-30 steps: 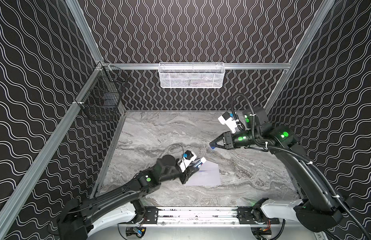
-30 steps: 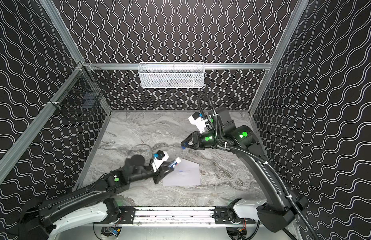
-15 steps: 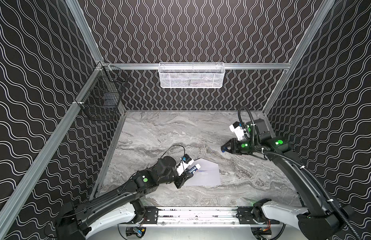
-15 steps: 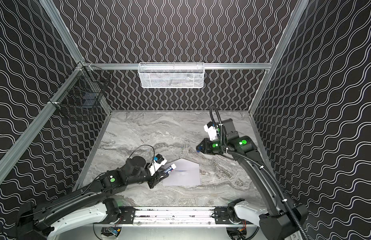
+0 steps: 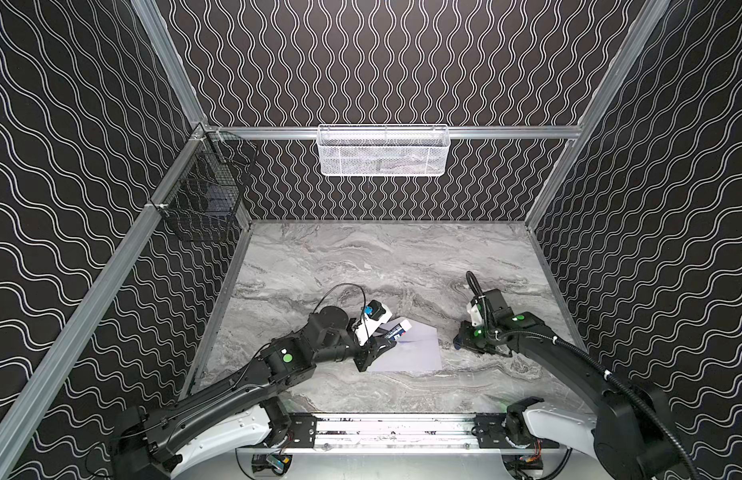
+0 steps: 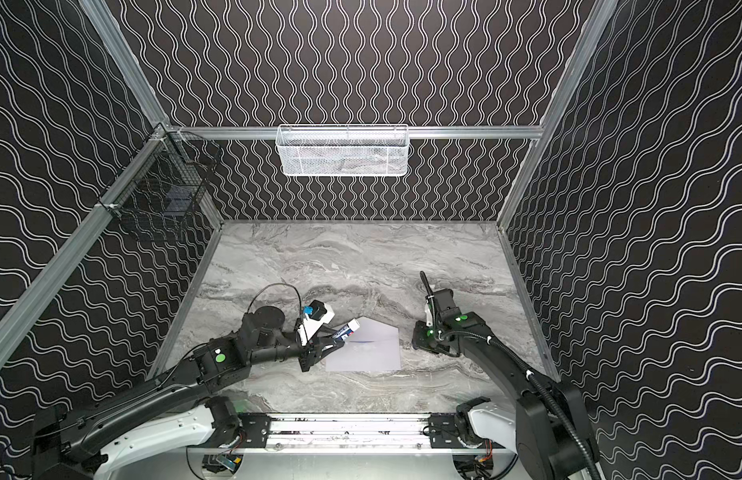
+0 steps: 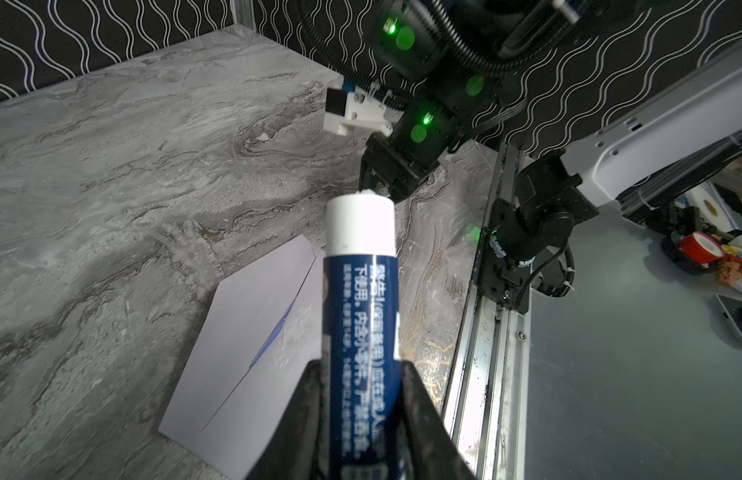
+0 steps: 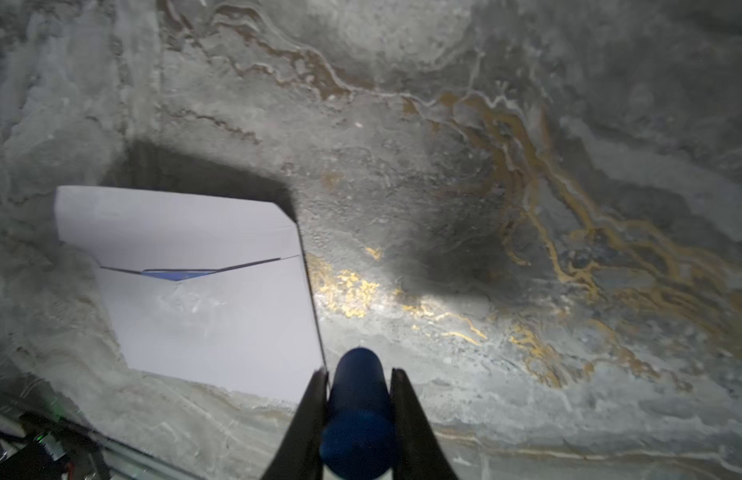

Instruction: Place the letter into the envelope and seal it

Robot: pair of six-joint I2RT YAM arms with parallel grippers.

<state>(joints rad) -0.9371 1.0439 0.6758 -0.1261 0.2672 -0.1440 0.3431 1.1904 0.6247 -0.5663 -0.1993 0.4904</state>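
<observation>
Marble tabletop (image 5: 361, 257) lies under both arms. Left gripper (image 7: 359, 374) clamps a glue stick (image 7: 359, 291) whose blue label carries white Chinese print. Right gripper (image 8: 359, 374) pinches a dark blue cap (image 8: 359, 411) just beside the flat envelope (image 8: 203, 324). At the envelope's open mouth, the letter (image 8: 178, 274) shows a blue edge.

A grey marble-patterned tabletop (image 5: 361, 257) formed the floor of the cell. Its veins ran pale and dark in both top views, with ochre streaks showing in the right wrist view. Directly on it lay the pale grey-lavender envelope (image 5: 415, 353) — flat on the marble, near the front edge and about midway across, its flap open and pointing toward the back wall.
</observation>
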